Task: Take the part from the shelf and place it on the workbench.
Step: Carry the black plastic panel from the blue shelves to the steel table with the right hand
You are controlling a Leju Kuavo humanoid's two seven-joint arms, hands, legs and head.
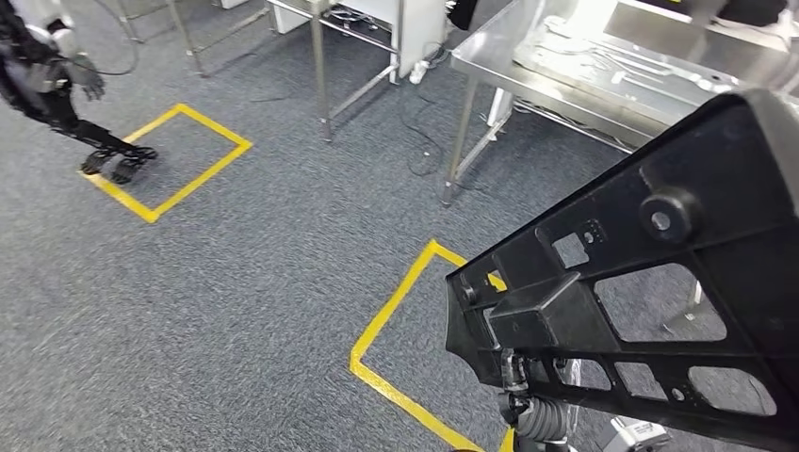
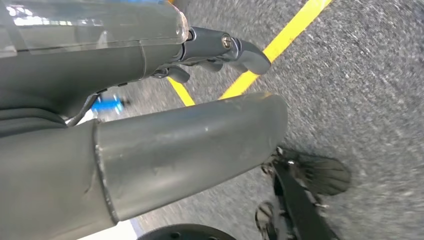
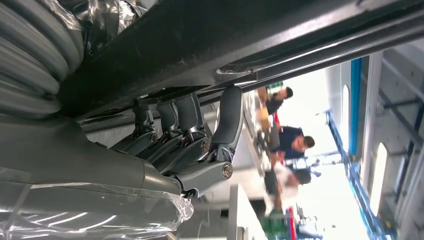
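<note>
A large black plastic part [image 1: 744, 151] with several cut-out openings and a round boss takes up the right side of the head view, carried in front of me above the floor. In the right wrist view my right hand [image 3: 185, 135] grips the part [image 3: 225, 35], its dark fingers curled up against the black edge. My left hand [image 2: 200, 100] hangs over the carpet, thumb and fingers apart and holding nothing. The workbench [image 1: 499, 71], a stainless steel table with flat metal pieces on it, stands ahead at the upper right.
A yellow tape square [image 1: 396, 301] marks the grey carpet just before the workbench, and another yellow square [image 1: 179, 155] lies at the left with a second robot [image 1: 57, 85] standing by it. Metal frame legs [image 1: 320, 66] rise at the back. People [image 3: 292, 142] stand in the distance.
</note>
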